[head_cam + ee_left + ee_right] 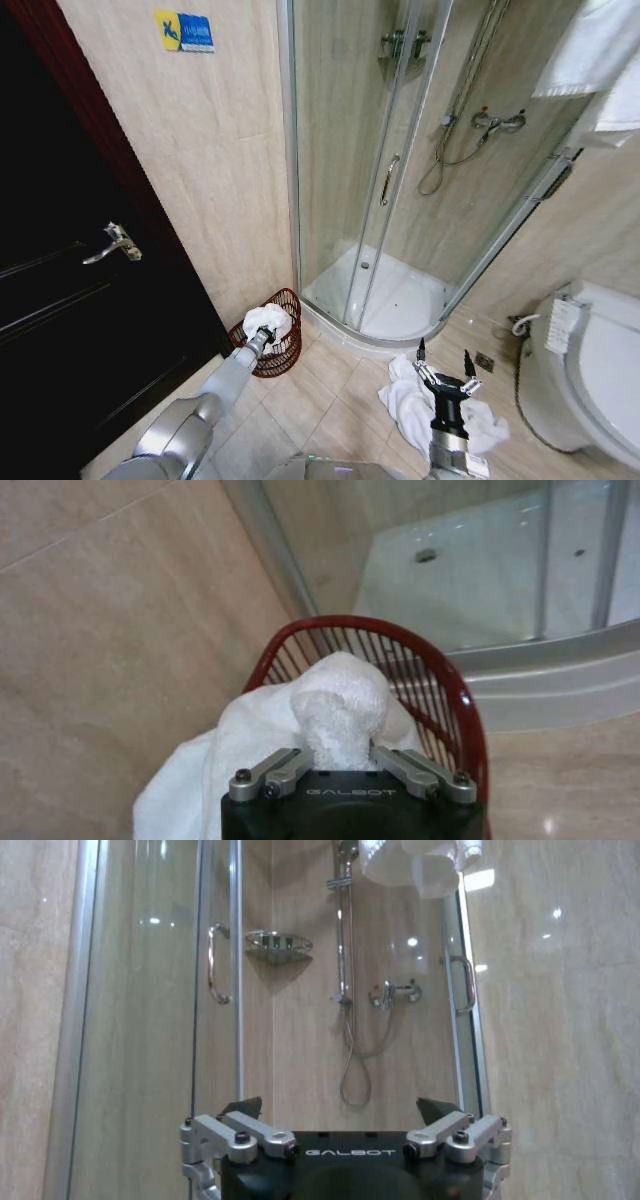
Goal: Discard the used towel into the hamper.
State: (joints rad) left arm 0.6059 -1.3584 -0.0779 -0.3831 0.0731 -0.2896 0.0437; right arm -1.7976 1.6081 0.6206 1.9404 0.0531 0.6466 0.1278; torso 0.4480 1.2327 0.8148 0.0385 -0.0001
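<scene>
- Our left hand (345, 769) grips the crumpled white terry towel (267, 320), directly above the dark red wire hamper (440, 682).
- Hamper mouth sits just beyond and below the fingers.
- Right hand (443, 362) open, idle.

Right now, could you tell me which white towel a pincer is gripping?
The towel over the hamper, held by the left pincer; the floor towel lies loose.

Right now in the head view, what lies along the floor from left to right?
Dark door → hamper with the left gripper holding a white towel over it → second towel on the tiles under the right gripper → toilet.
</scene>
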